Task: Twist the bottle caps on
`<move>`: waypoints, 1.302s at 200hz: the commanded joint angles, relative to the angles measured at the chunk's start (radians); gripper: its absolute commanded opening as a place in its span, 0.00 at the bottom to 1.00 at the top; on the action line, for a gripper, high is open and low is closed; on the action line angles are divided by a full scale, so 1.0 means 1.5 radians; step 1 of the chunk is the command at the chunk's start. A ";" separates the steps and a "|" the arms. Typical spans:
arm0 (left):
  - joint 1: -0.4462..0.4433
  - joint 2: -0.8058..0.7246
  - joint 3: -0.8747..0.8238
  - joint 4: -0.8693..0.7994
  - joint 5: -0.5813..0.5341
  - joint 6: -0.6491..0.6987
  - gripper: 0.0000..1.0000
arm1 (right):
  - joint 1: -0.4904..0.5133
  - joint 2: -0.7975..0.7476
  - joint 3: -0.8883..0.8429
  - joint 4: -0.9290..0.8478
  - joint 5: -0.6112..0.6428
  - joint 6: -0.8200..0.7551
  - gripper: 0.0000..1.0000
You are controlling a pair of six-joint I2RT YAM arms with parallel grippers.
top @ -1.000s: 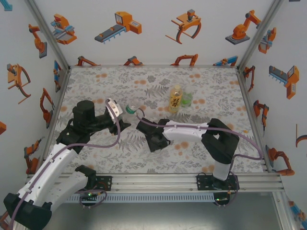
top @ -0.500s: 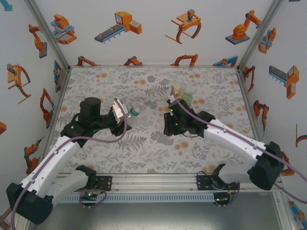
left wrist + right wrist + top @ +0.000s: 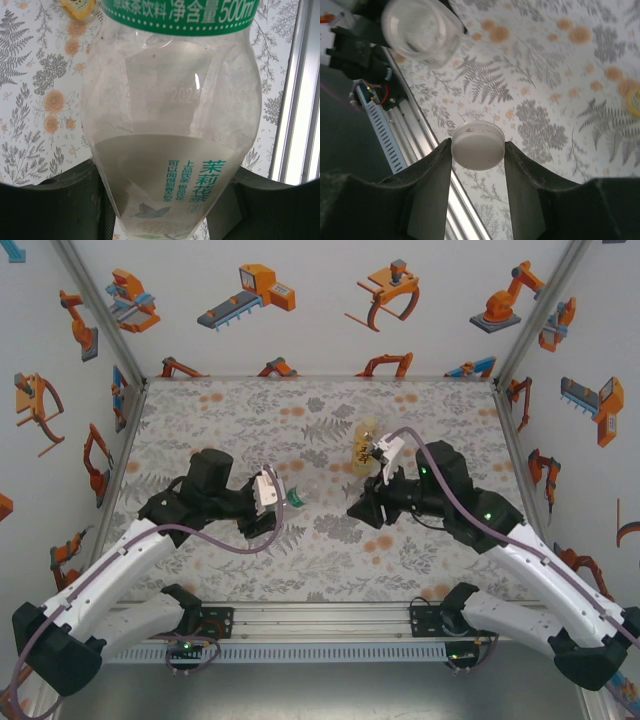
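My left gripper (image 3: 272, 498) is clamped on the pale-labelled bottle (image 3: 170, 125). The body is smooth and clear and bulges out above the fingers. I judge that turning force from the cap could spin or slide the bottle in that hold, since only two narrow pads bear on a round, thin wall. Squeezing harder could dent it and tilt the neck off line.

My right gripper (image 3: 478, 150) is partly closed on the white cap (image 3: 477, 145), pinching it by the rim at the fingertips. That is a shallow hold. If the cap meets the neck at an angle, it could cross-thread or pop out from between the fingers and roll away over the patterned table (image 3: 300, 420). In the right wrist view the bottle's end sits in the upper left of the frame, well apart from the cap at centre. I take it for the mouth but cannot be sure. The two are not lined up, and closing that gap carelessly would cause the miss.

In the top view my left arm reaches from the lower left towards the middle, with the wrist level and the bottle lying roughly sideways, pointing right. My right arm comes from the lower right and bends back towards the centre. Its fingers point left at the bottle, and the amber tea bottle (image 3: 365, 443) stands just behind the wrist.
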State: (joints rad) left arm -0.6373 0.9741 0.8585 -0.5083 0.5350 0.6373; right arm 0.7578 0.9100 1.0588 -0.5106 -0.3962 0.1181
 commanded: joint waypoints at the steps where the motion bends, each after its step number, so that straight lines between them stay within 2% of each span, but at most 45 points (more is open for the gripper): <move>1: -0.011 -0.007 0.021 -0.023 0.008 0.033 0.03 | -0.001 -0.018 0.021 0.047 -0.107 -0.102 0.25; 40: -0.043 0.009 0.034 -0.058 -0.014 0.049 0.03 | 0.002 0.029 0.066 0.039 -0.162 -0.180 0.22; 117: -0.066 0.034 0.048 -0.083 -0.042 0.048 0.01 | 0.051 0.116 0.131 -0.018 -0.153 -0.322 0.22; 212: -0.067 0.032 0.049 -0.084 -0.035 0.049 0.00 | 0.074 0.171 0.167 -0.057 -0.124 -0.357 0.21; 260: -0.067 0.036 0.050 -0.084 -0.036 0.046 0.00 | 0.083 0.171 0.170 -0.052 -0.130 -0.362 0.17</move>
State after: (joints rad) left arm -0.7326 1.0283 0.9016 -0.6289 0.4606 0.6926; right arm 0.8688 1.1687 1.2854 -0.5884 -0.5831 -0.4023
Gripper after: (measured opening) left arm 0.550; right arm 0.423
